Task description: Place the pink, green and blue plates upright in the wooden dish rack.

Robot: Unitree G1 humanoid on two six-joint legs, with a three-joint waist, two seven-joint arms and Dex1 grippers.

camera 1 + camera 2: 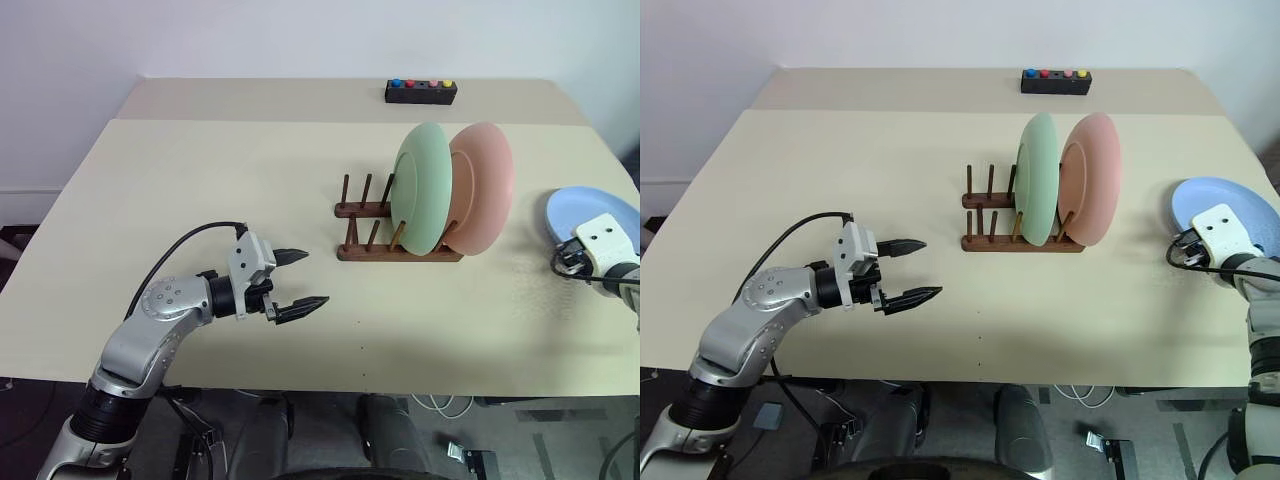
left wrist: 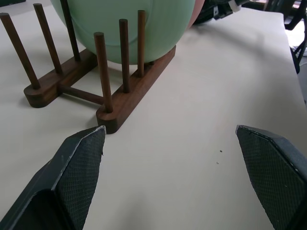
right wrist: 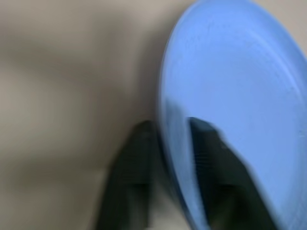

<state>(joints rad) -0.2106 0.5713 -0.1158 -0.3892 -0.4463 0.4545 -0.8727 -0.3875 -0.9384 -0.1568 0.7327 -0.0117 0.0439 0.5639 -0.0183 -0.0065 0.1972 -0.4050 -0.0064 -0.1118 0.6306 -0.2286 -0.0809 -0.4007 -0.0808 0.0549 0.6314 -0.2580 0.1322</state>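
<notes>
Nearby – button box [image 1: 421,92], table [image 1: 200,200], rack [image 1: 390,235]

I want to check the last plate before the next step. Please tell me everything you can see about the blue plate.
The blue plate is round, plain light blue, matte, with a shallow rim. It lies at the table's right side, apart from the wooden dish rack, which already holds the green and pink plates upright. The right gripper is closing on its near rim, one finger on each side.

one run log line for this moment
rack: green plate, pink plate upright | right claw: closing on blue plate rim | left claw: open
</notes>
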